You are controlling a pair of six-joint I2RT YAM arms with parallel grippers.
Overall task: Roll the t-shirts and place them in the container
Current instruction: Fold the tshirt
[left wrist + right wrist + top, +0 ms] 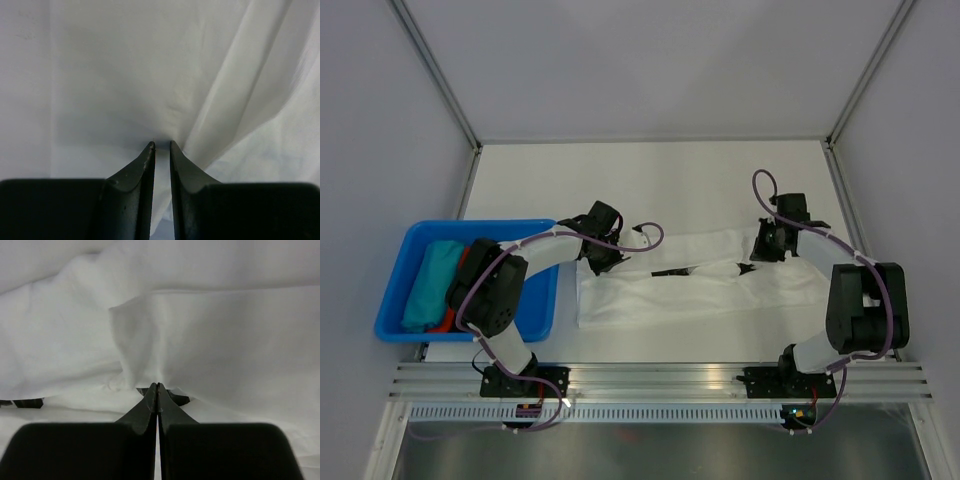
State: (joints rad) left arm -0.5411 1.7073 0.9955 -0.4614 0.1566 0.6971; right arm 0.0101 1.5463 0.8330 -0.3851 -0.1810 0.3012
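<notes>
A pale, flat table (650,180) carries a white cloth t-shirt (700,290) with small black printed marks (672,271). The t-shirt lies spread in a long band across the middle of the table, running left to right between the two arms, with soft creases along its length.

At the left edge of the table sits a blue rectangular plastic bin (390,290). In it lies a teal cloth roll (432,285), and beside that on the right a red cloth roll (463,262), partly hidden by the left arm.

The left gripper (161,145) is down at the far left corner of the t-shirt. Its fingers stand nearly together with a thin gap, and folds of white cloth gather at the tips. The right gripper (158,386) is over the right part of the t-shirt, fingers pressed tight together above the cloth.
</notes>
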